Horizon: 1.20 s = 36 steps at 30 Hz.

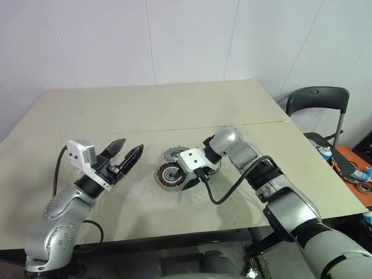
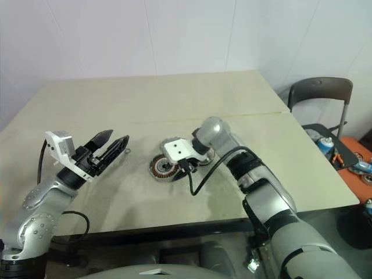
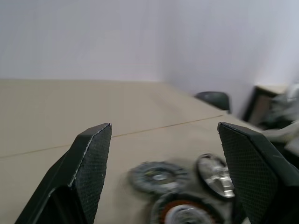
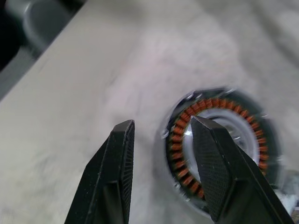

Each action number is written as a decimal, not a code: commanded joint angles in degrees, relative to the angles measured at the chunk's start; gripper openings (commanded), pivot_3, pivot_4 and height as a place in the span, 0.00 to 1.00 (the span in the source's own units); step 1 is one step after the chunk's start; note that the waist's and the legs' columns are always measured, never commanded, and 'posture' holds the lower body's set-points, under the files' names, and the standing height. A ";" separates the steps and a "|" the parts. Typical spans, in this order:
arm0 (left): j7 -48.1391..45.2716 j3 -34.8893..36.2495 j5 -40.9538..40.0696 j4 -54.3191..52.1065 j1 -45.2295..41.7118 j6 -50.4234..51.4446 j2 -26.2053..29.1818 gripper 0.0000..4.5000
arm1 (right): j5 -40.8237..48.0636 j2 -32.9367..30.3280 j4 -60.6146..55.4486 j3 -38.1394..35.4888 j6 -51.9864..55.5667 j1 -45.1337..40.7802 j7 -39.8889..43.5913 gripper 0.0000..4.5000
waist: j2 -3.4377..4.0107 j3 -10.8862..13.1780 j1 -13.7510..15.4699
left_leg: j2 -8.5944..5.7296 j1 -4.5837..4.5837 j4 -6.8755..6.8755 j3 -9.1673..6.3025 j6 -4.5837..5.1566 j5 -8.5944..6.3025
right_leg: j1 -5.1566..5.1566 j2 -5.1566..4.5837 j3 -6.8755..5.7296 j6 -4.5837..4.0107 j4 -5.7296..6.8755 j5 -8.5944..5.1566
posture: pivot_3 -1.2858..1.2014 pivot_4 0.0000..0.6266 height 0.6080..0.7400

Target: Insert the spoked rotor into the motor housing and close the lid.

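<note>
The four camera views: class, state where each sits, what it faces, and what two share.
Left eye view: head, looking down on the table; both arms show.
Right eye view: same head, same scene.
Left wrist view: along the open left end effector toward the spoked rotor and lid.
Right wrist view: down past the right end effector, empty, onto the motor housing.
Shared: the eye views also show the housing.

No readable text, labels, brands or numbers on anything.
</note>
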 commanded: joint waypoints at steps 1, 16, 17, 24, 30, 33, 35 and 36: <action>1.32 0.61 11.91 3.57 -0.84 -4.89 5.33 0.85 | 2.50 0.69 -1.77 -5.92 4.28 0.65 -10.01 0.44 | -0.01 0.00 0.01 | -0.01 0.00 0.00 0.00 0.00 0.00 | 0.00 0.01 0.00 0.00 0.00 0.00 | 0.52 0.00 1.00; -3.22 -7.20 23.99 29.36 -16.67 -13.73 2.41 0.85 | 11.36 1.43 -17.64 -18.36 22.75 11.92 -32.65 0.44 | -0.02 -0.01 1.45 | -0.03 -0.12 -0.08 0.05 0.00 0.00 | -0.14 -0.01 0.01 0.17 -0.03 0.10 | 0.52 0.00 1.00; -3.96 -7.31 23.65 29.83 -17.36 -13.94 2.12 0.85 | 12.95 1.04 -19.48 -19.98 24.85 12.23 -33.29 0.44 | -0.02 -0.01 1.48 | -0.02 -0.13 -0.08 0.06 0.00 0.00 | -0.14 -0.01 0.01 0.17 -0.05 0.10 | 0.52 0.00 1.00; -7.15 -6.91 20.45 25.96 -18.24 -11.74 0.42 0.85 | 19.36 -5.78 -25.86 -30.39 32.65 15.00 -39.09 0.44 | -0.06 -0.03 1.91 | -0.02 -0.25 -0.08 0.04 0.00 0.00 | -0.18 -0.07 0.01 0.19 -0.10 0.10 | 0.52 0.00 1.00; -7.66 -6.55 20.22 24.77 -17.60 -10.41 0.87 0.85 | 19.60 -11.18 -25.00 -32.24 31.67 19.12 -40.48 0.44 | -0.06 -0.02 1.48 | -0.02 -0.17 -0.08 0.11 0.01 0.00 | -0.13 -0.01 0.04 0.19 -0.10 0.08 | 0.52 0.00 1.00; -8.36 -6.47 20.04 25.11 -17.78 -10.55 1.03 0.85 | 19.93 -11.45 -25.10 -31.95 31.42 19.38 -40.98 0.44 | -0.05 -0.02 1.37 | -0.02 -0.13 -0.08 0.16 0.02 0.00 | -0.14 0.01 0.10 0.27 -0.08 0.03 | 0.52 0.00 1.00; -8.61 -6.41 20.09 25.25 -17.89 -10.59 1.05 0.85 | 20.04 -11.39 -25.15 -31.62 31.29 19.22 -41.14 0.44 | -0.06 -0.02 1.50 | -0.02 -0.12 -0.07 0.15 0.02 0.00 | -0.12 0.02 0.10 0.34 -0.08 -0.01 | 0.52 0.00 1.00; -8.67 -6.42 20.12 25.25 -17.92 -10.59 1.03 0.85 | 20.06 -11.34 -25.05 -31.42 31.17 19.05 -41.16 0.44 | -0.06 -0.02 1.52 | -0.02 -0.13 -0.06 0.15 0.02 0.00 | -0.11 0.01 0.10 0.34 -0.09 -0.01 | 0.52 0.00 1.00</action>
